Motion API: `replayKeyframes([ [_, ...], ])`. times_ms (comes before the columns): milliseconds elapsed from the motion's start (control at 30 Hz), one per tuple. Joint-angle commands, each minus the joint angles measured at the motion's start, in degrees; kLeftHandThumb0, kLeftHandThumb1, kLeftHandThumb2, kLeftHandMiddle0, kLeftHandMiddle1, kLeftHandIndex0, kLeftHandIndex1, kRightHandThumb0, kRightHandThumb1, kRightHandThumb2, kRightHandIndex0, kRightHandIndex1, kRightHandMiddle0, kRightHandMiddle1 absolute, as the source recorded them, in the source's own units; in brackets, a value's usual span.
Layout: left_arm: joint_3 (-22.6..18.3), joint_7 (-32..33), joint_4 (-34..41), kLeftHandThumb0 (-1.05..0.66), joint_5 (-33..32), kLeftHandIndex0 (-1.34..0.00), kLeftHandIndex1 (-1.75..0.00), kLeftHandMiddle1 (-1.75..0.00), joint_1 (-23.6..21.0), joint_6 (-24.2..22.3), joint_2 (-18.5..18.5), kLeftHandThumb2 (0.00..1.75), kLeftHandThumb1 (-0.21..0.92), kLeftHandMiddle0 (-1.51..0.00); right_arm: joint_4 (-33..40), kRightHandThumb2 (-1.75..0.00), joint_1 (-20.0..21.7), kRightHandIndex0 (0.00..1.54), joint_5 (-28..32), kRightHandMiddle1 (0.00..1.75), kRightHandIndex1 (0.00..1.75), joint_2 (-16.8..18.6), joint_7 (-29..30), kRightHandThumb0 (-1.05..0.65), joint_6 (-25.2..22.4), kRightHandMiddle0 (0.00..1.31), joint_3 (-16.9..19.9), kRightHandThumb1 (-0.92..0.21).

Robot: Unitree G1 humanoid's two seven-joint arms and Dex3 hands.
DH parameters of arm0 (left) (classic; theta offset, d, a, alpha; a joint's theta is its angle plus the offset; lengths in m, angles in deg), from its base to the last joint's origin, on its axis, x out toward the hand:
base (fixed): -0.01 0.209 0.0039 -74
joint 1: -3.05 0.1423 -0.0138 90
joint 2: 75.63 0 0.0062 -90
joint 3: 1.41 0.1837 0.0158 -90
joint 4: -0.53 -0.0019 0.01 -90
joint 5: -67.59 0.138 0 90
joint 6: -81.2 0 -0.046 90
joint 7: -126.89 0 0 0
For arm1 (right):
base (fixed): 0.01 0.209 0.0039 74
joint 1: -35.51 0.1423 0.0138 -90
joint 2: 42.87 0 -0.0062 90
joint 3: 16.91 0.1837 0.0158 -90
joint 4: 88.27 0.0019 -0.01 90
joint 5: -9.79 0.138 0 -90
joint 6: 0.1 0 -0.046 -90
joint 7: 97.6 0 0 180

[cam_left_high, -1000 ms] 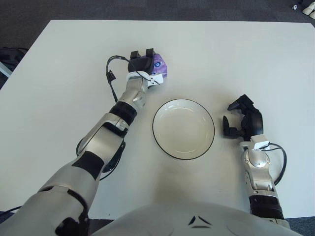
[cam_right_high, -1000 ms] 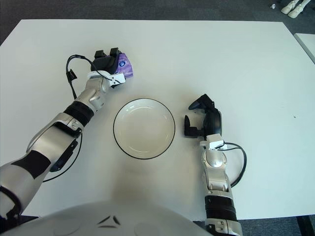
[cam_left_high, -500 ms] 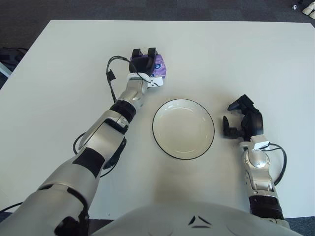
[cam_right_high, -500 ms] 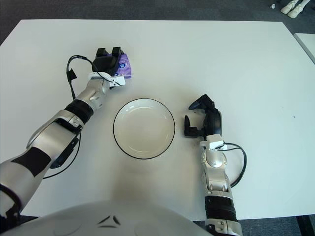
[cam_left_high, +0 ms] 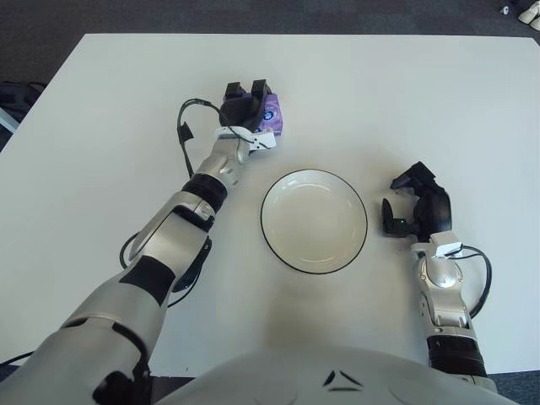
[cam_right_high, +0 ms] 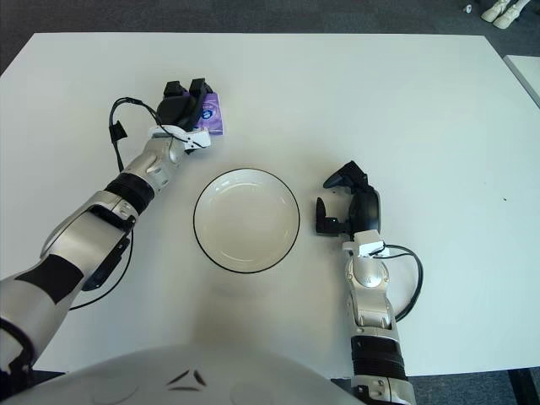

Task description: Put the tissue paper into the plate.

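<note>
A small purple tissue packet (cam_left_high: 269, 116) sits on the white table beyond the plate, to its upper left. My left hand (cam_left_high: 246, 105) is over the packet's left part with its dark fingers closed around it. The white plate with a dark rim (cam_left_high: 314, 221) lies in the middle of the table with nothing in it. To the right of the plate is my right hand (cam_left_high: 415, 206), its fingers loosely curled and holding nothing.
The white table (cam_left_high: 422, 101) spreads wide on all sides. A black cable (cam_left_high: 182, 139) loops off my left wrist. Dark floor shows past the far edge, with white objects (cam_left_high: 530, 13) at the top right corner.
My left hand, holding the tissue packet, has shifted slightly up and left. The right hand and the plate have not moved.
</note>
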Motion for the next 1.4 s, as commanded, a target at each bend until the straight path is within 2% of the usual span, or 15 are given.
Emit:
replayKeyframes([
  [0, -1.63, -2.08, -3.58, 0.00, -3.50, -0.69, -1.75, -1.60, 8.17, 1.47, -0.99, 1.74, -0.10, -0.97, -0.77, -1.67, -2.43, 0.91, 0.83, 1.75, 1.65, 0.53, -0.43, -0.01, -1.54, 0.61, 0.11, 0.01],
  [133, -7.43, -6.58, 2.17, 0.00, -10.63, -0.69, -1.75, -1.60, 9.47, 5.08, -2.83, 1.74, -0.10, -0.98, -0.59, -1.67, -2.52, 0.91, 0.69, 1.75, 1.65, 0.60, -0.31, -0.01, -1.70, 0.61, 0.11, 0.01],
  [233, -9.32, -8.90, 5.64, 0.00, -13.37, -0.69, -1.75, -1.60, 10.78, 5.94, -3.46, 1.74, -0.10, -0.98, -0.52, -1.67, -2.57, 0.91, 0.62, 1.75, 1.64, 0.67, -0.26, -0.01, -1.76, 0.61, 0.13, 0.01],
  [333, -14.84, -15.23, 11.14, 0.00, -22.23, -0.69, -1.75, -1.59, 13.43, 9.96, -3.43, 1.74, -0.10, -0.98, -0.61, -1.67, -2.66, 0.91, 0.40, 1.75, 1.65, 0.66, -0.15, -0.01, -1.61, 0.61, 0.14, 0.01],
  [533, -20.12, -23.45, 16.98, 0.00, -31.84, -0.70, -1.75, -1.60, 14.91, 10.56, -2.92, 1.74, -0.10, -0.98, -1.31, -1.68, -2.47, 0.90, -0.26, 1.75, 1.69, 0.42, 0.02, -0.01, -0.80, 0.61, 0.03, 0.01],
  [767, -25.31, -34.28, 28.31, 0.00, -43.82, -0.70, -1.75, -1.61, 15.61, 4.21, -3.25, 1.75, -0.10, -0.97, -1.76, -1.70, -2.09, 0.89, -0.42, 1.75, 1.73, 0.45, 0.06, -0.01, -0.81, 0.61, -0.08, 0.02],
  [967, -27.27, -39.46, 35.14, 0.00, -49.13, -0.70, -1.75, -1.60, 15.72, 0.94, -3.94, 1.75, -0.11, -0.98, -1.93, -1.73, -1.77, 0.90, -0.66, 1.75, 1.74, 0.53, 0.24, -0.01, -1.13, 0.63, -0.19, 0.04],
  [1067, -28.27, -42.67, 39.38, 0.00, -52.82, -0.70, -1.75, -1.60, 15.28, -2.68, -4.64, 1.75, -0.11, -0.97, -2.04, -1.74, -1.55, 0.90, -0.79, 1.75, 1.74, 0.68, 0.42, -0.01, -1.52, 0.63, -0.24, 0.04],
  [1367, -29.06, -47.06, 47.30, 0.00, -57.75, -0.69, -1.75, -1.62, 14.07, -8.89, -5.59, 1.75, -0.10, -0.97, -2.29, -1.73, -1.31, 0.89, -0.70, 1.75, 1.74, 0.86, 0.66, -0.01, -1.67, 0.63, -0.44, 0.04],
])
